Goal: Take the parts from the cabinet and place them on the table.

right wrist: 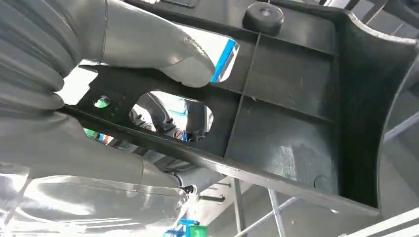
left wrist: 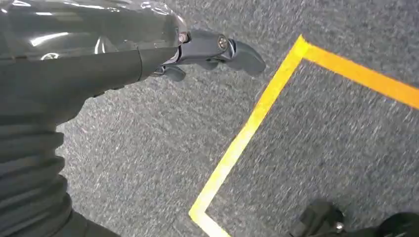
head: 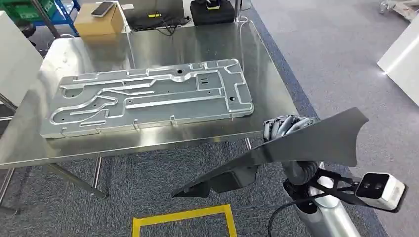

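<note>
L hand (left wrist: 212, 52) hangs by the floor, fingers loosely apart, holding nothing, prob just parked out of the way. On the steel table (head: 207, 42) lies a machined metal plate (head: 148, 96). R hand (head: 285, 127) clamps the black plastic part (head: 296, 145), held steeply tilted just off the table's near corner, still up in the air.

Head view looks down on table (head: 148, 143) and carpet; left wrist view faces that carpet closely.

Silver right arm (head: 332, 215) with black cable and a white-and-black camera block (head: 381, 191); right hand (head: 286, 127) dark grey. Left hand (left wrist: 207, 52): glossy grey cover, ribbed cuff, screws showing.
</note>
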Available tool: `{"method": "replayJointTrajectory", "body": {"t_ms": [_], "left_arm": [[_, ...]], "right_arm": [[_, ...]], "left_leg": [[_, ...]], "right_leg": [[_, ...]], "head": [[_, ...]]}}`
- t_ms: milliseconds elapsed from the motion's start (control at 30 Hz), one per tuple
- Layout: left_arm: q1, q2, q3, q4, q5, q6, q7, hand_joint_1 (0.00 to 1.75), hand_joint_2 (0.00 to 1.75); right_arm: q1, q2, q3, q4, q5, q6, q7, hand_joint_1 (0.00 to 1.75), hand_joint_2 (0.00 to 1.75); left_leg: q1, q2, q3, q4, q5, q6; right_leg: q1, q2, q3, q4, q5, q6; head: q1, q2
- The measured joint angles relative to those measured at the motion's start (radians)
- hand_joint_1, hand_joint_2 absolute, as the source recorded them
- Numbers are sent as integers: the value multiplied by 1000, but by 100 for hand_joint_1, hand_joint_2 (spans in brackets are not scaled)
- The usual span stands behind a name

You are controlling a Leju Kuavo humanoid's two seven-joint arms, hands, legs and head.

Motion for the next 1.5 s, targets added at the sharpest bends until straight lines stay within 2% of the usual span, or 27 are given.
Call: {"method": "replayJointTrajectory", "body": {"t_ms": [67,100,167,233,267,300,367,400,467,533,567,600,633,733,767,867,933,1000,1033,1067,1100,1167,1233,1267,1367,1433,1500], "left_arm": [[3,-1,0,0,0,1,1,0,175],[3,-1,0,0,0,1,0,0,175],[3,0,0,0,0,1,-10,0,175],[5,0,0,0,0,1,-15,0,175],[6,0,0,0,0,0,-18,0,175],[6,0,2,0,0,0,-23,0,175],[8,-1,11,0,0,0,-34,0,175],[10,-3,15,0,1,1,-39,0,175],[14,-6,28,0,2,0,-47,0,175],[13,-7,30,0,2,-3,-47,0,175],[13,-9,30,0,2,-4,-47,0,175],[14,-10,30,0,2,-9,-47,0,175],[13,-10,29,0,1,-16,-47,0,175],[-1,-11,24,-3,1,-37,-50,0,175],[-7,-11,21,-3,2,-44,-51,0,175],[-4,-11,7,-5,2,-53,-55,0,175],[-2,-8,2,-5,-14,-55,-58,0,175],[-2,-7,2,-5,-31,-56,-60,0,175],[-2,-6,1,-5,-31,-56,-60,0,175],[-1,-6,1,-5,-31,-56,-61,0,175],[-1,-6,1,-5,-31,-56,-61,0,175],[-2,-5,-3,-6,-31,-56,-59,0,175],[-4,-3,-5,-6,-31,-56,-59,0,175],[-4,-2,-7,-6,-31,-56,-59,0,175],[-2,-1,-18,-6,-33,-61,-63,0,175],[-5,-2,-24,-7,-33,-67,-66,0,175],[-15,-2,-31,-8,-33,-79,-70,0,175]], "right_arm": [[-3,1,0,-4,-2,0,3,171,175],[-4,1,0,-5,-3,0,3,171,175],[-5,1,0,-8,-7,4,3,171,175],[-5,1,-1,-14,-8,5,2,171,175],[-1,1,-1,-14,6,5,-1,171,175],[6,1,-3,-21,25,5,-3,171,175],[42,2,-14,-46,84,18,-5,171,175],[63,5,-23,-70,125,25,-5,171,175],[67,11,-35,-97,156,10,-6,171,175],[40,16,-51,-90,145,-8,-6,171,175],[25,16,-60,-84,143,-18,-6,171,175],[-6,15,-65,-69,143,-39,-4,171,175],[-79,15,-69,-27,136,-69,1,171,175],[-357,8,-112,125,122,-122,43,171,175],[-436,5,-135,179,122,-130,50,171,175],[-618,0,-179,338,139,-118,35,171,175],[-662,0,-212,376,149,-107,21,171,175],[-683,-1,-222,405,154,-103,18,171,175],[-686,0,-223,420,156,-100,19,171,175],[-686,0,-224,430,159,-98,19,171,175],[-688,0,-225,438,168,-108,20,171,175],[-728,5,-233,482,203,-146,40,171,175],[-827,8,-235,570,253,-180,63,171,175],[-874,10,-235,615,279,-193,69,171,175],[-974,23,-230,741,411,-260,108,171,175],[-1023,29,-202,840,563,-322,136,171,175],[-1060,37,-133,968,739,-384,169,171,175]], "left_leg": [[2,2,-75,77,-75,-4],[3,3,-85,64,-75,-4],[4,5,-62,-51,5,1],[4,9,-16,-213,144,11],[-3,10,-19,-214,116,13],[-4,9,-14,-213,115,19],[-5,6,-9,-214,132,30],[7,5,0,-229,141,40],[4,5,6,-234,138,46],[-1,8,5,-234,134,53],[-3,8,4,-233,133,54],[-4,7,5,-232,131,55],[-6,7,5,-229,130,54],[-13,11,3,-220,127,52],[-19,9,0,-215,126,48],[-14,6,-3,-222,132,35],[-12,5,-7,-209,124,25],[-7,7,-57,-99,58,13],[-2,7,-99,-12,23,8],[1,7,-137,56,5,4],[4,7,-154,79,10,1],[8,8,-127,-5,77,-1],[8,10,-53,-182,171,5],[3,10,-36,-205,156,10],[-2,8,-38,-216,149,24],[5,7,-28,-229,153,37],[4,7,-21,-232,149,49]], "right_leg": [[0,1,19,0,-16,0],[0,2,30,0,-24,1],[0,2,55,0,-41,5],[0,0,73,-1,-55,11],[5,3,79,2,-62,18],[5,3,77,0,-68,25],[4,1,87,-7,-76,38],[6,0,94,-1,-82,47],[4,2,57,70,-128,52],[2,1,-34,229,-199,56],[1,1,-68,285,-210,57],[1,1,-85,299,-196,57],[1,1,-79,262,-156,55],[1,3,14,32,-25,42],[9,2,16,15,-32,39],[10,-3,10,12,-25,27],[3,-10,27,-12,-13,17],[1,-15,31,-14,-14,11],[1,-14,32,-14,-15,10],[1,-13,32,-13,-17,9],[0,-11,32,-13,-19,10],[-2,-10,36,-10,-25,15],[-5,-8,40,-3,-36,23],[1,-7,37,0,-41,30],[1,-6,37,-5,-42,44],[-6,-6,37,6,-56,56],[-4,-3,-16,114,-106,61]], "head": [[0,0],[0,0],[0,0],[0,0],[0,0],[0,0],[0,0],[0,0],[0,0],[0,0],[0,0],[0,0],[0,0],[0,0],[0,0],[0,0],[1,0],[0,0],[0,0],[0,0],[0,0],[0,0],[0,0],[0,0],[0,0],[0,0],[0,0]]}}
